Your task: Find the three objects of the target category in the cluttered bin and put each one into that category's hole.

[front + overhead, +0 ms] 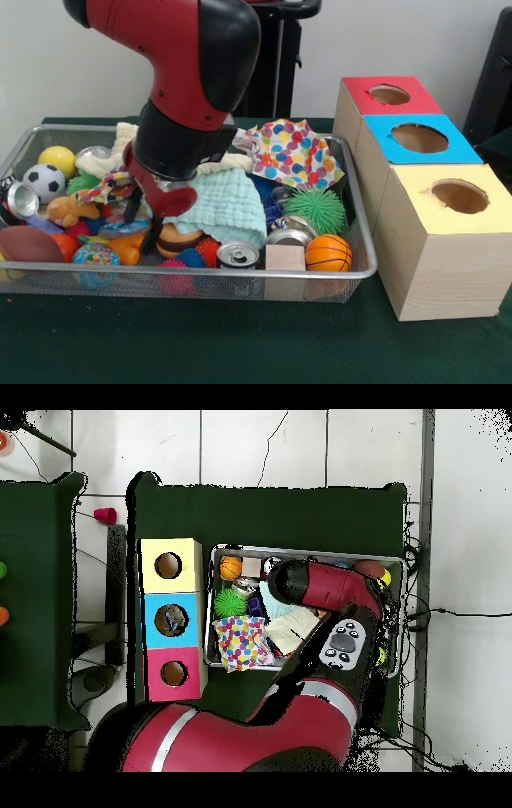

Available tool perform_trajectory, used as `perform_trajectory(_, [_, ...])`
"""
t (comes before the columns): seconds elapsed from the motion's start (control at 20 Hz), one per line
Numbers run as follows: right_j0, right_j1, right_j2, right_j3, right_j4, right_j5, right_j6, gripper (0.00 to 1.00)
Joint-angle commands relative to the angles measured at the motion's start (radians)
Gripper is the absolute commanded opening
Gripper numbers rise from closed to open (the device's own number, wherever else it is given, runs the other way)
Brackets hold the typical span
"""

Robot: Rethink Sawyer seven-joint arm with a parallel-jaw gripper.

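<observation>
The wire-mesh bin is full of toys and cloths; it also shows in the overhead view. My gripper is lowered into the bin's left half among the toys, and its tips show in front of the clutter. In the overhead view the arm covers it. A see-through, glinting thing lies by the yellow ball at the bin's back left; I cannot tell if it is a bottle. The hole in the blue-topped box is to the right of the bin. In the overhead view that hole shows something pale inside.
Silver cans, a mint cloth, a spotted cloth, a green spiky ball, a basketball and a wooden block fill the bin. Red-topped and yellow-topped boxes flank the blue one.
</observation>
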Motion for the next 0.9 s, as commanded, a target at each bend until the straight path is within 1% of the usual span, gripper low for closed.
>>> perform_trajectory(0.05, [0.002,0.025,0.101,0.12,0.033,0.103,0.11,1.0])
perform_trajectory(0.2, [0.007,0.084,0.087,0.088,0.034,0.075,0.128,1.0])
perform_trajectory(0.3, [0.018,0.127,0.06,0.056,0.031,0.078,0.141,1.0])
perform_trajectory(0.35, [0.02,0.143,0.047,0.042,0.028,0.087,0.143,1.0])
perform_trajectory(0.45, [0.017,0.165,0.034,0.029,0.018,0.066,0.136,1.0])
perform_trajectory(0.65, [0.019,0.191,0.022,0.017,0.016,0.043,0.143,1.0])
perform_trajectory(0.75, [0.017,0.193,0.018,0.014,0.015,0.038,0.14,1.0])
perform_trajectory(0.9, [0.029,0.18,0.008,0.019,0.022,0.075,0.142,1.0])
